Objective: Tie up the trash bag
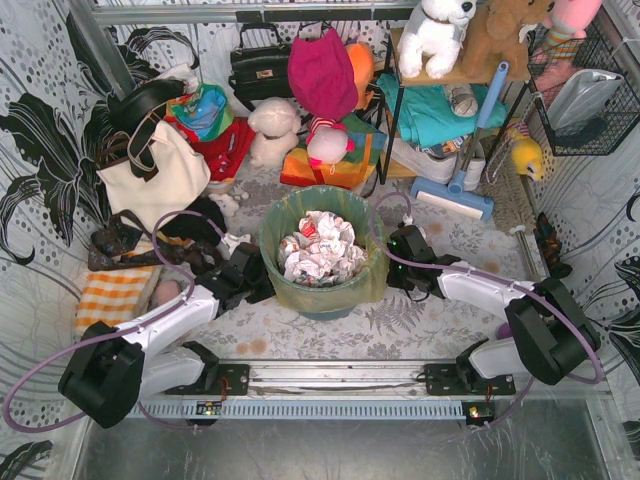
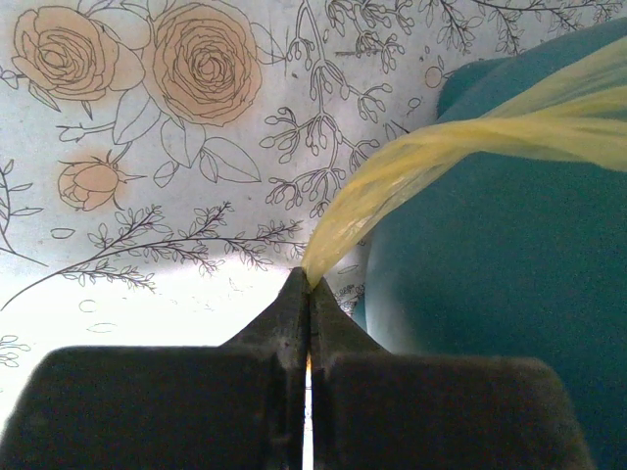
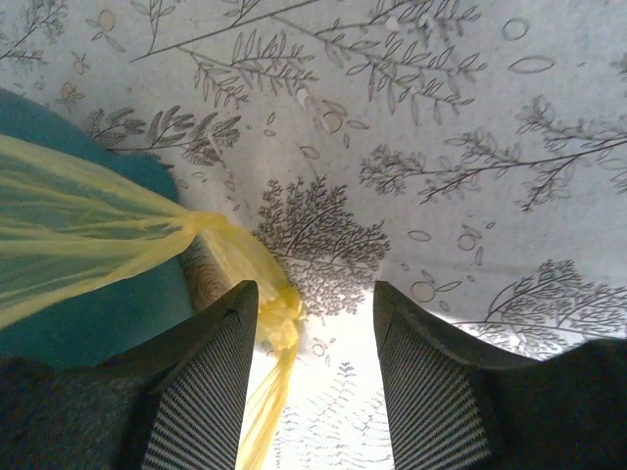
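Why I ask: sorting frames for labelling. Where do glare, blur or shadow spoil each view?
Top external: even light, sharp throughout, trash bag clear. Left wrist: tablecloth washed out white beside the shut jaws, which are dark and soft. Right wrist: blown-out patch of tablecloth between the open jaws; the bag's strand is crisp.

Bright and even in the top view, lit from overhead, with only soft, faint shadows on the floral tablecloth [image 1: 300, 335]. Bows slightly toward the edges. Washes out to white glare on the cloth, low in both wrist views. Blurs close up on the left gripper [image 2: 310, 279]; sharp on the print beyond.
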Action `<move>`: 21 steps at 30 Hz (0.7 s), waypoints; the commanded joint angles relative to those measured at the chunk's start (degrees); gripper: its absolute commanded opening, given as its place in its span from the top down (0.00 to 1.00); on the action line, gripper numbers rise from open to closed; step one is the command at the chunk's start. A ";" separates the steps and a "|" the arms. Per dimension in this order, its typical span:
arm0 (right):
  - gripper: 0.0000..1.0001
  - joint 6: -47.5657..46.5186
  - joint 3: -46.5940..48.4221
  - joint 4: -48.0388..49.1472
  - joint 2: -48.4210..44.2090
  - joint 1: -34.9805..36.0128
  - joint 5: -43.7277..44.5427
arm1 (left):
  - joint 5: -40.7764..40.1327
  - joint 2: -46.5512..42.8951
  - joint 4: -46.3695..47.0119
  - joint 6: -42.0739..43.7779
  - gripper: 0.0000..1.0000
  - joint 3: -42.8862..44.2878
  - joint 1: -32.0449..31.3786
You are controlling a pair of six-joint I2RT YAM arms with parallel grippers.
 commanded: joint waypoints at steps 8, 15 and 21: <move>0.49 -1.53 -0.84 -4.92 0.27 1.38 9.59 | -1.96 -1.27 1.84 -0.45 1.00 -0.08 -0.24; 0.55 3.08 -1.51 -5.16 -3.61 1.38 4.85 | -1.90 -1.06 1.76 -0.50 1.00 -0.15 -0.24; 0.50 14.95 -1.91 -8.88 -7.77 1.38 -3.02 | -1.98 -1.39 1.40 -0.49 1.00 0.02 -0.23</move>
